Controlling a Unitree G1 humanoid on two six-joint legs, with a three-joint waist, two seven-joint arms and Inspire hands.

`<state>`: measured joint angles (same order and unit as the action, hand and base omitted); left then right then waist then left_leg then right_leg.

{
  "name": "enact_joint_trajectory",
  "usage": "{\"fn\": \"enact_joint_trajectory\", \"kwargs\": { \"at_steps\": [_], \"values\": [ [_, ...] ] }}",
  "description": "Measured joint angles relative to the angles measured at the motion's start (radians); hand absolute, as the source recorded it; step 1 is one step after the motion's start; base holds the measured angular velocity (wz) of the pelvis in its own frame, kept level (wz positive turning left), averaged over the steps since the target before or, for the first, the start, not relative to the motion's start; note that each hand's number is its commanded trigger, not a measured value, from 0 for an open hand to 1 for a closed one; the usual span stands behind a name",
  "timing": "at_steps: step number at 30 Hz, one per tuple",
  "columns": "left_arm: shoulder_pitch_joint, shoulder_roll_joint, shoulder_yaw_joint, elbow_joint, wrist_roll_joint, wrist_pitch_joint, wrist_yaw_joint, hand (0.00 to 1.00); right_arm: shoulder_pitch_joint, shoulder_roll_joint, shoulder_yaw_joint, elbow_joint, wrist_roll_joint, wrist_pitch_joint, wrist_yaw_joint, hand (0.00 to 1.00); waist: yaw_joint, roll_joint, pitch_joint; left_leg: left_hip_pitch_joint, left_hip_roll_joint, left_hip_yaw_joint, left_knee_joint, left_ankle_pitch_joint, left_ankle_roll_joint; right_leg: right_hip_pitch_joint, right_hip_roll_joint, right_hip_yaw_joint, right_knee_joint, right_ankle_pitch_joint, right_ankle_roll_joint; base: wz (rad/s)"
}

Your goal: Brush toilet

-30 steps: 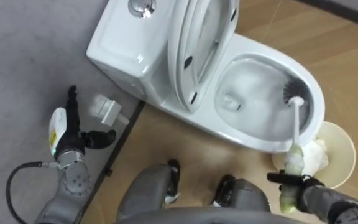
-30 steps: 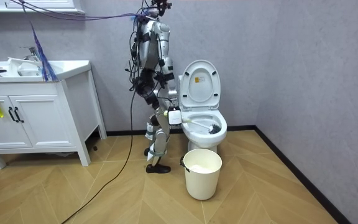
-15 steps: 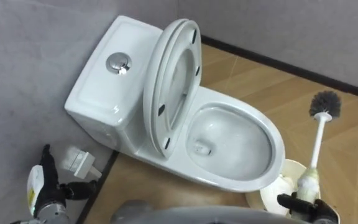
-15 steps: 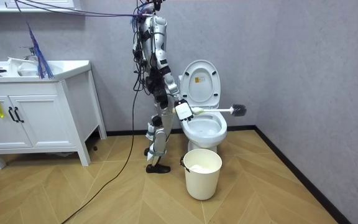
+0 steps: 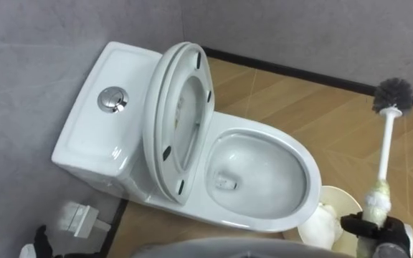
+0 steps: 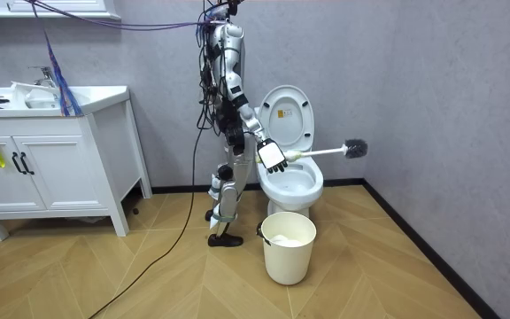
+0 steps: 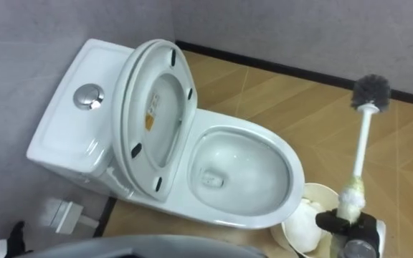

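The white toilet [image 5: 308, 174] stands against the grey wall with its lid [image 5: 174, 122] raised, and its bowl holds a little water. My right hand [image 5: 380, 233] is shut on the pale grip of the toilet brush [image 5: 384, 150]. The brush's dark bristle head [image 5: 393, 94] hangs over the wooden floor to the right of the bowl, touching nothing. In the room view the brush [image 6: 326, 151] is held nearly level above the bowl, its head past the toilet [image 6: 295, 182] on the room view's right. A tip of my left hand [image 5: 40, 236] peeks in at the lower left edge.
A cream bin [image 5: 339, 203] holding white paper stands by the bowl's front right, close to my right hand. A small white box [image 5: 77, 217] is fixed to the wall beside the tank [image 5: 95, 132]. A white vanity [image 6: 51, 159] stands further along the wall.
The brush has come up out of the bowl and swung to the right of it, over the floor. The head view has shifted, and my left hand has slid to the frame's edge.
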<state>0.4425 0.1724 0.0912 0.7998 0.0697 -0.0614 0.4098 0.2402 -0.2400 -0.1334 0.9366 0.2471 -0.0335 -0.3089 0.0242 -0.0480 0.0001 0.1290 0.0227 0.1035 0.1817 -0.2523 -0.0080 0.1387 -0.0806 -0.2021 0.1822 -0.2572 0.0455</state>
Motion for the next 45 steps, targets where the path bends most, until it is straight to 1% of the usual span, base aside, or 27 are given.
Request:
{"fn": "enact_joint_trajectory", "kwargs": {
  "at_steps": [2, 4, 5, 6, 7, 9, 11, 13, 15, 17, 20, 23, 26, 30, 32, 33, 34, 35, 36, 37, 38, 39, 40, 41, 42, 44, 45],
  "values": [
    [-0.017, -0.005, 0.016, 0.031, 0.003, 0.013, -0.016, 0.0, 0.013, 0.016, -0.019, 0.008, -0.005, -0.001, -0.004, 1.0, -0.007, 0.007, 0.0017, 0.006, 0.001, 0.002, -0.003, 0.0, 0.0, 0.003, 0.002, 0.011, -0.001, 0.0, 0.0, -0.17],
    [-0.045, -0.005, 0.027, 0.067, 0.01, 0.021, -0.031, 0.0, 0.014, 0.032, -0.035, 0.045, -0.011, -0.001, -0.005, 1.0, -0.03, 0.003, 0.0008, 0.005, 0.001, 0.003, -0.003, 0.0, 0.0, 0.003, 0.002, 0.014, 0.0, 0.0, -0.001, 0.0],
    [-0.067, -0.005, 0.028, 0.093, 0.022, 0.029, -0.038, 0.0, 0.014, 0.046, -0.049, 0.069, -0.015, -0.001, -0.007, 1.0, -0.042, 0.011, -0.0016, 0.005, 0.001, 0.006, -0.004, 0.0, 0.0, 0.001, 0.002, 0.017, 0.0, 0.001, -0.001, 0.0],
    [-0.086, -0.005, 0.03, 0.115, 0.047, 0.037, -0.052, 0.0, 0.021, 0.058, -0.051, 0.082, -0.02, 0.003, -0.007, 1.0, -0.047, 0.014, -0.0043, 0.008, 0.001, 0.011, -0.007, 0.0, 0.0, -0.001, 0.003, 0.036, 0.0, 0.001, -0.001, -0.1],
    [-0.088, -0.006, 0.03, 0.117, 0.065, 0.041, -0.058, 0.0, 0.026, 0.063, -0.051, 0.083, -0.031, 0.005, -0.007, 1.0, -0.047, 0.017, -0.0046, 0.013, 0.001, 0.013, -0.009, 0.0, 0.0, 0.0, 0.004, 0.041, 0.0, 0.001, -0.001, -0.3],
    [-0.091, -0.006, 0.03, 0.115, 0.129, 0.054, -0.08, 0.0, 0.047, 0.082, -0.053, 0.085, -0.089, 0.005, -0.007, 1.0, -0.055, 0.025, -0.0024, 0.027, 0.002, 0.013, -0.021, 0.0, 0.0, 0.01, 0.007, 0.06, 0.0, 0.003, -0.004, -0.27],
    [-0.104, -0.006, 0.03, 0.115, 0.169, 0.062, -0.093, 0.0, 0.059, 0.087, -0.053, 0.09, -0.131, 0.007, -0.007, 1.0, -0.071, 0.031, -0.0015, 0.037, 0.002, 0.018, -0.024, 0.0, 0.0, 0.014, 0.008, 0.078, 0.001, 0.005, -0.004, -0.13],
    [-0.116, -0.006, 0.03, 0.115, 0.193, 0.063, -0.099, 0.0, 0.054, 0.089, -0.053, 0.097, -0.176, 0.013, -0.007, 1.0, -0.074, 0.036, -0.0008, 0.049, 0.001, 0.03, -0.032, 0.0, 0.0, 0.014, 0.009, 0.1, 0.001, 0.005, -0.004, -0.26],
    [-0.14, -0.007, 0.03, 0.115, 0.214, 0.065, -0.102, 0.0, 0.044, 0.094, -0.053, 0.116, -0.232, 0.014, -0.004, 1.0, -0.074, 0.034, -0.0014, 0.057, 0.001, 0.035, -0.037, 0.0, 0.0, 0.01, 0.011, 0.116, 0.001, 0.005, -0.004, -0.27],
    [-0.146, -0.012, 0.034, 0.117, 0.229, 0.085, -0.111, 0.0, 0.037, 0.094, -0.053, 0.117, -0.273, 0.014, -0.001, 1.0, -0.074, 0.034, -0.0008, 0.056, 0.001, 0.032, -0.038, 0.0, 0.0, 0.003, 0.012, 0.117, 0.002, 0.006, -0.003, -0.19],
    [-0.148, -0.012, 0.031, 0.117, 0.251, 0.092, -0.121, 0.0, 0.034, 0.094, -0.053, 0.122, -0.327, 0.016, 0.007, 1.0, -0.078, 0.033, -0.0006, 0.056, 0.001, 0.033, -0.038, 0.0, 0.0, 0.003, 0.012, 0.117, 0.001, 0.008, -0.002, -0.02],
    [-0.147, -0.012, 0.024, 0.124, 0.287, 0.106, -0.14, 0.0, 0.013, 0.092, -0.035, 0.158, -0.366, 0.034, 0.03, 1.0, -0.075, 0.035, 0.0005, 0.06, 0.001, 0.031, -0.038, 0.0, 0.0, 0.003, 0.012, 0.117, 0.001, 0.008, -0.002, 0.0],
    [-0.146, -0.022, 0.023, 0.127, 0.296, 0.122, -0.152, 0.0, 0.002, 0.092, -0.012, 0.196, -0.404, 0.041, 0.061, 1.0, -0.075, 0.036, 0.0007, 0.064, 0.002, 0.031, -0.038, 0.0, 0.0, 0.004, 0.013, 0.118, 0.001, 0.008, -0.002, 0.0],
    [-0.146, -0.048, 0.023, 0.139, 0.297, 0.149, -0.175, 0.0, -0.004, 0.093, 0.015, 0.232, -0.414, 0.081, 0.12, 1.0, -0.075, 0.038, 0.0013, 0.075, 0.002, 0.029, -0.038, 0.0, 0.0, 0.018, 0.013, 0.118, 0.003, 0.008, -0.002, -0.03],
    [-0.147, -0.052, 0.021, 0.146, 0.299, 0.157, -0.189, 0.0, -0.002, 0.093, 0.025, 0.234, -0.414, 0.093, 0.136, 1.0, -0.076, 0.039, 0.0015, 0.087, 0.005, 0.019, -0.038, 0.0, 0.001, 0.016, 0.015, 0.115, 0.019, 0.008, -0.002, -0.11],
    [-0.157, -0.057, 0.018, 0.149, 0.313, 0.17, -0.197, 0.0, -0.003, 0.092, 0.032, 0.239, -0.411, 0.098, 0.144, 1.0, -0.074, 0.059, 0.013, 0.109, 0.032, -0.035, -0.041, 0.001, 0.001, -0.024, 0.032, 0.097, 0.104, 0.004, -0.007, -0.26],
    [-0.156, -0.057, 0.016, 0.153, 0.319, 0.172, -0.199, 0.0, -0.003, 0.094, 0.037, 0.239, -0.409, 0.099, 0.15, 1.0, -0.07, 0.073, 0.0147, 0.118, 0.054, -0.081, -0.045, 0.001, 0.001, -0.058, 0.054, 0.091, 0.142, -0.02, -0.025, -0.67],
    [-0.155, -0.051, 0.035, 0.168, 0.345, 0.183, -0.203, 0.0, -0.023, 0.109, 0.064, 0.238, -0.408, 0.102, 0.16, 1.0, -0.065, 0.076, 0.0146, 0.113, 0.082, -0.116, -0.039, 0.0, -0.001, -0.112, 0.12, 0.137, 0.037, -0.005, -0.079, -0.7],
    [-0.16, -0.042, 0.064, 0.202, 0.368, 0.204, -0.204, 0.0, -0.036, 0.126, 0.093, 0.229, -0.407, 0.105, 0.161, 1.0, -0.082, 0.065, 0.0118, 0.083, 0.095, -0.101, -0.005, -0.015, -0.041, -0.12, 0.138, 0.116, -0.017, 0.113, -0.09, -0.51],
    [-0.167, -0.036, 0.067, 0.213, 0.373, 0.214, -0.205, 0.0, -0.036, 0.13, 0.096, 0.224, -0.402, 0.107, 0.16, 1.0, -0.092, 0.054, 0.0109, 0.073, 0.095, -0.08, 0.002, -0.021, -0.052, -0.116, 0.135, 0.108, -0.021, 0.114, -0.095, 0.18],
    [-0.172, -0.035, 0.056, 0.231, 0.38, 0.222, -0.205, 0.0, -0.032, 0.125, 0.101, 0.23, -0.385, 0.122, 0.159, 1.0, -0.111, 0.051, 0.012, 0.056, 0.095, -0.062, -0.016, -0.023, -0.052, -0.109, 0.131, 0.112, -0.02, 0.113, -0.096, 0.56],
    [-0.172, -0.037, 0.04, 0.229, 0.386, 0.222, -0.213, 0.0, -0.032, 0.121, 0.099, 0.251, -0.372, 0.145, 0.158, 1.0, -0.113, 0.038, 0.0171, 0.02, 0.088, -0.039, -0.024, -0.024, -0.05, -0.1, 0.124, 0.15, -0.018, 0.113, -0.095, 0.63],
    [-0.173, -0.039, 0.035, 0.224, 0.395, 0.224, -0.219, 0.0, -0.033, 0.121, 0.095, 0.26, -0.369, 0.152, 0.158, 1.0, -0.114, 0.034, 0.0166, -0.006, 0.083, -0.027, -0.027, -0.022, -0.052, -0.095, 0.116, 0.17, -0.018, 0.113, -0.095, 0.68],
    [-0.177, -0.039, 0.02, 0.22, 0.407, 0.232, -0.226, 0.0, -0.029, 0.124, 0.079, 0.284, -0.365, 0.164, 0.158, 1.0, -0.114, 0.03, 0.0109, -0.045, 0.069, -0.002, -0.017, 0.01, -0.026, -0.086, 0.096, 0.192, -0.01, 0.106, -0.079, 0.49],
    [-0.174, -0.046, 0.014, 0.218, 0.424, 0.246, -0.227, 0.0, -0.031, 0.122, 0.066, 0.309, -0.362, 0.17, 0.166, 1.0, -0.1, 0.024, -0.0001, -0.027, 0.054, 0.021, -0.016, 0.029, -0.022, -0.082, 0.083, 0.186, -0.012, 0.104, -0.066, 0.35],
    [-0.172, -0.049, 0.011, 0.22, 0.427, 0.266, -0.239, 0.0, -0.045, 0.12, 0.046, 0.319, -0.351, 0.18, 0.176, 1.0, -0.084, 0.017, 0.0013, -0.004, 0.039, 0.028, -0.019, 0.028, -0.019, -0.062, 0.079, 0.163, -0.017, 0.096, -0.052, -0.11],
    [-0.168, -0.049, 0.013, 0.221, 0.426, 0.278, -0.25, 0.0, -0.049, 0.12, 0.036, 0.319, -0.347, 0.183, 0.181, 1.0, -0.074, 0.018, 0.0017, 0.008, 0.034, 0.025, -0.019, 0.027, -0.018, -0.05, 0.075, 0.152, -0.023, 0.097, -0.051, -0.24]
  ]
}}
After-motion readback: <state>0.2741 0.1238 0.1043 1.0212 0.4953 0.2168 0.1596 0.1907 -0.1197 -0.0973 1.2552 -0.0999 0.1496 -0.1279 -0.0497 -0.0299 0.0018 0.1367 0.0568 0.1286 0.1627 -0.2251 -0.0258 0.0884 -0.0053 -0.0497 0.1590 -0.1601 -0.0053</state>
